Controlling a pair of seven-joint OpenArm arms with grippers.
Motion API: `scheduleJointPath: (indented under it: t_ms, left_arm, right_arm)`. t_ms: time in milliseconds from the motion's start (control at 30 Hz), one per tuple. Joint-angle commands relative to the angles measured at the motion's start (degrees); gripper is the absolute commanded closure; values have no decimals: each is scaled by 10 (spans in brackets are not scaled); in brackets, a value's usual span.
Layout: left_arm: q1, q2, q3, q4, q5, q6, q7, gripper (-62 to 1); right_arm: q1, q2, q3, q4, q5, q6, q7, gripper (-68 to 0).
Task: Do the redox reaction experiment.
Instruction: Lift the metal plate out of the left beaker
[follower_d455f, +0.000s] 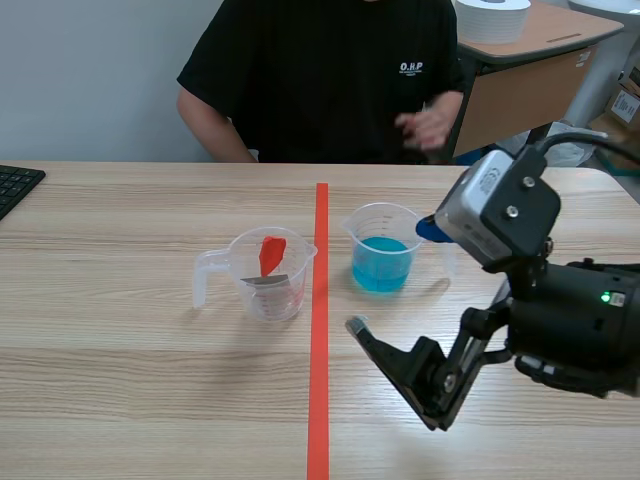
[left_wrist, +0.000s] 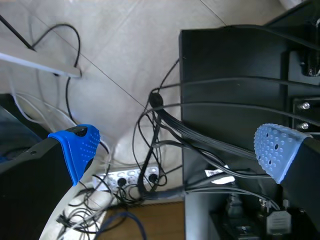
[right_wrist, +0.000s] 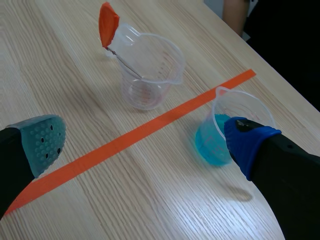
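Observation:
A clear cup of blue liquid (follower_d455f: 382, 252) stands just right of the orange tape line (follower_d455f: 318, 330). Left of the line is a clear handled cup (follower_d455f: 265, 276) with a red-handled metal piece (follower_d455f: 270, 256) leaning inside. My right gripper (follower_d455f: 395, 277) hovers open in front of the blue cup, one pad close beside it. From the right wrist, the blue cup (right_wrist: 219, 134) sits by one finger of the right gripper (right_wrist: 145, 142), and the other cup (right_wrist: 149, 70) lies ahead across the line. My left gripper (left_wrist: 176, 150) is open, off the table, facing cables on the floor.
A person sits across the table, one hand (follower_d455f: 430, 125) raised near the far edge. A black keyboard (follower_d455f: 15, 185) lies at the far left. A desk with a white roll (follower_d455f: 492, 18) stands behind. A black cabinet (left_wrist: 240, 75) and floor cables fill the left wrist view.

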Motion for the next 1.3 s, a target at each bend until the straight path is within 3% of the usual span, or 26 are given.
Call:
scheduleJointPath:
  t_ms: [0,200,633,833,1067,1267]
  left_arm:
    - [6,-9,-4,6,-3,1,-7,-623]
    - [6,-11,-4,6,-3,0,-6,-623]
    - [6,-11,-4,6,-3,1,-6,-623]
    - [6,-11,-4,5,-3,1,-6,-623]
    - [6,-11,-4,5,-3,0,-6,-623]
    - [6,-11,-4,5,-3,0,-6,-623]
  right_arm:
    - [24,3,-7,-16,1,0,28,-679]
    - [94,2,-69,-70,-1,5,104,-679]
    - [226,-56,-172,-190,-52,4,172,-679]
    - [255,-70,-188,-235,-61,4,215,-535]
    - [265,-70,-188,-241,-61,5,238,-345]
    - [266,-72,-188,-241,-63,5,237,-254]
